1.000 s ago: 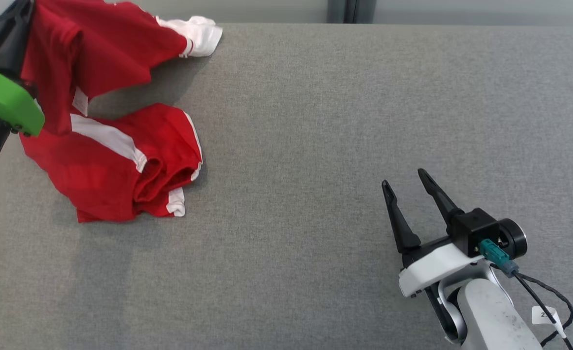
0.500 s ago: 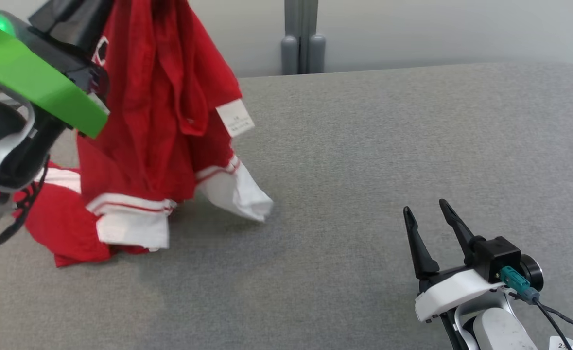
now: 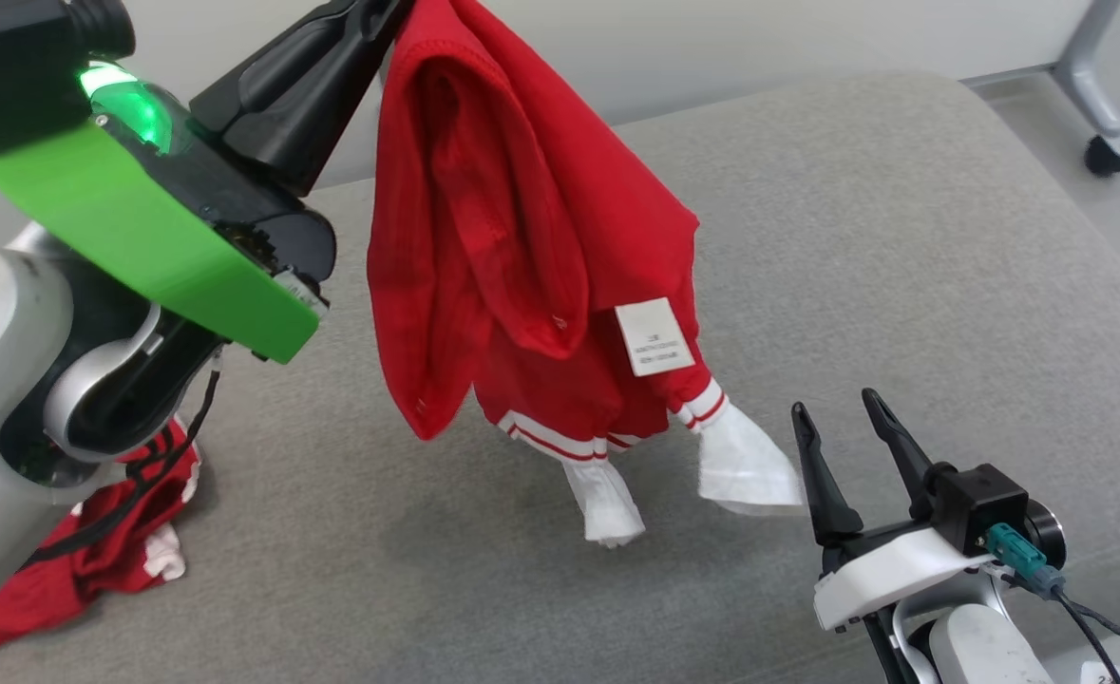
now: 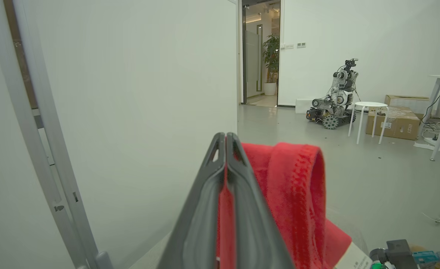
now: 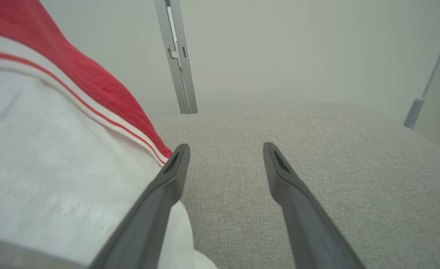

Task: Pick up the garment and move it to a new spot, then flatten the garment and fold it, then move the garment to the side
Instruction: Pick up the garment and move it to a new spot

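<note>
Lifted higher now, the garment (image 3: 522, 237) dangles its cuffs (image 3: 745, 470) just beside the wide-open right gripper (image 3: 833, 407). Up top, the left gripper (image 4: 226, 142) is clamped tight on it.

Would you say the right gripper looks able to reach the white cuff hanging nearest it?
Probably yes: the right gripper is open, the white cuff hangs just beside it with nothing between, and the left gripper holds the red garment up.
</note>
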